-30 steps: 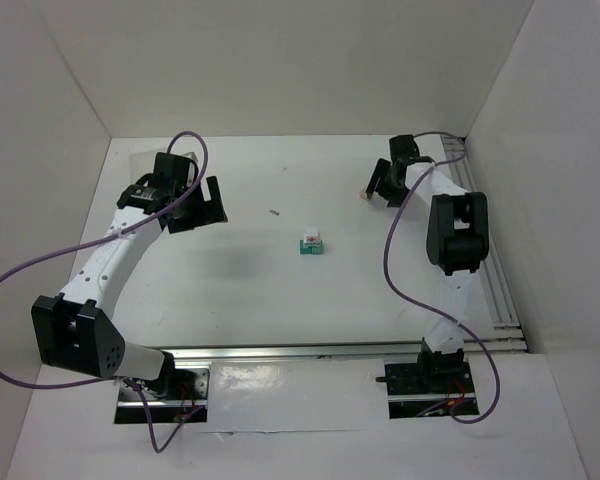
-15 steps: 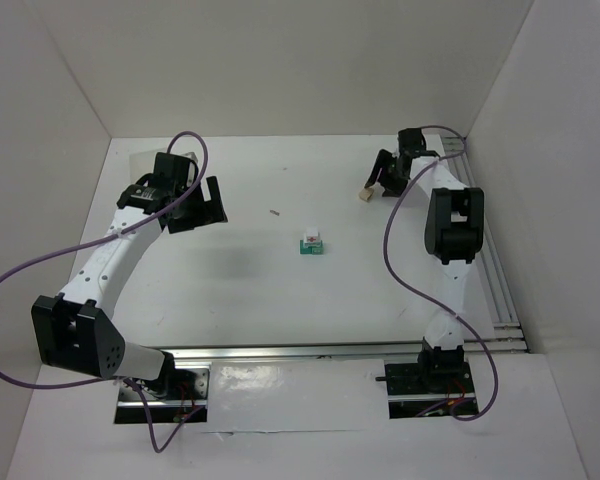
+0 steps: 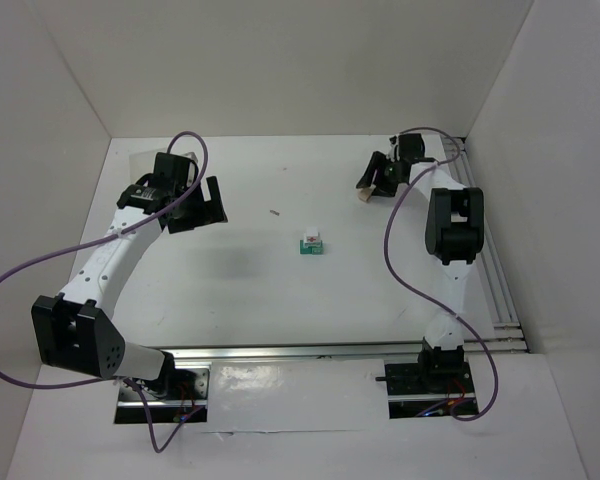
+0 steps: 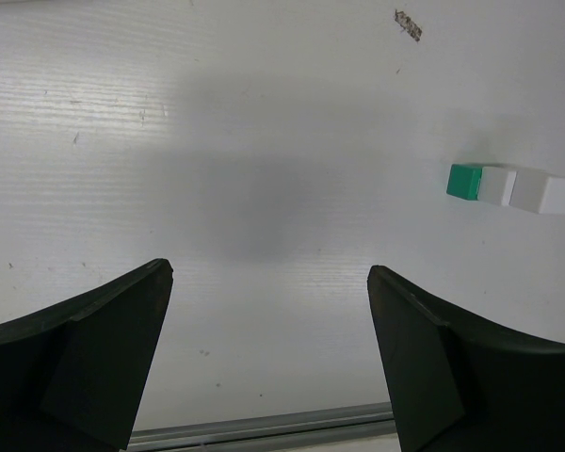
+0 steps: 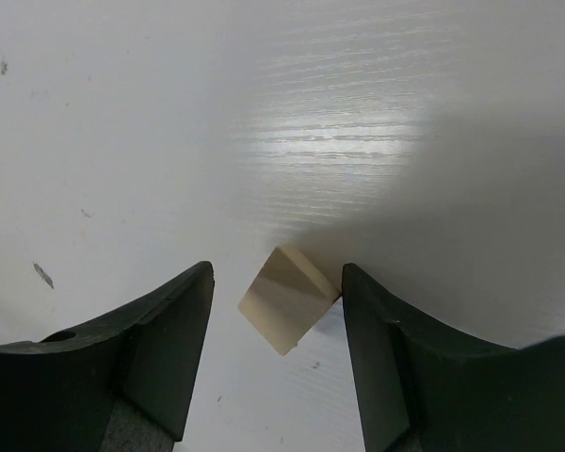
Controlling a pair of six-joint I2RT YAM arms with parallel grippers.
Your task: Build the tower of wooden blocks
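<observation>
Two white cubes, the top one with a red mark (image 3: 311, 238), sit on a teal-green cube (image 3: 309, 249) at mid-table. In the left wrist view the teal cube (image 4: 464, 181) and the white cubes (image 4: 527, 191) show at the right. A tan wooden piece (image 3: 363, 196) lies at the far right. My right gripper (image 3: 376, 180) is open and low over it. In the right wrist view the tan piece (image 5: 287, 297) lies between the fingers, one corner at the right finger (image 5: 386, 348). My left gripper (image 3: 202, 205) is open and empty (image 4: 268, 278), left of the stack.
A translucent white tray (image 3: 145, 160) stands at the far left behind the left arm. A small dark speck (image 3: 275, 212) lies on the table. White walls enclose the table on three sides. A metal rail (image 3: 485, 270) runs along the right edge.
My right wrist has shifted slightly left and turned, bringing its fingers around the tan piece. The left arm and the three-cube stack have not moved.
</observation>
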